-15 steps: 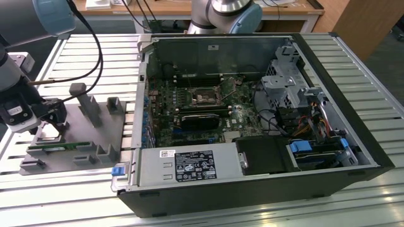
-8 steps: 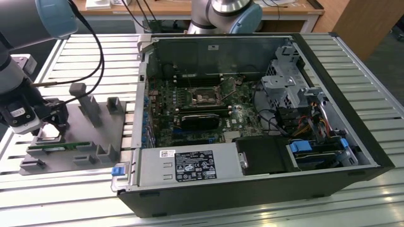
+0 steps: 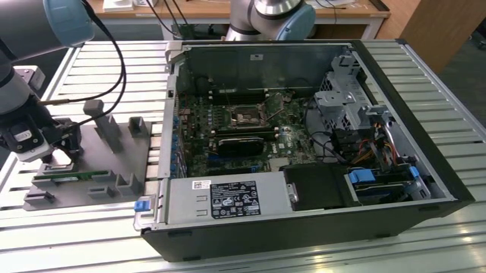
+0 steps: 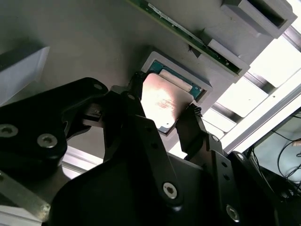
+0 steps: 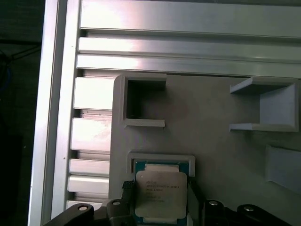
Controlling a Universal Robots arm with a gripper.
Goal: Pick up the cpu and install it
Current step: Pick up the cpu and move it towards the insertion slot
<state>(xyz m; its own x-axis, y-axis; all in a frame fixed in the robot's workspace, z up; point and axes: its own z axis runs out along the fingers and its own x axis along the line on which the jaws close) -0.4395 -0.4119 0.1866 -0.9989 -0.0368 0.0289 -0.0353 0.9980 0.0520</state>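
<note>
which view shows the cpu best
The first wrist view: the cpu faces that camera squarely, metal top plain. The second wrist view catches it slanted, partly behind the claw. The exterior view has the claw over it.

The black gripper (image 4: 163, 100) straddled the cpu (image 4: 162, 107), which lay silvery side up in a pale square pocket (image 4: 151, 57) of the grey tray (image 4: 94, 42). Just beyond the pocket a green memory stick (image 4: 174, 24) ran along the tray, with a grey block (image 4: 256, 16) past it. Bright metal slats (image 4: 244, 96) lay beside the tray, and dark cables (image 4: 282, 155) showed beyond them.
</note>
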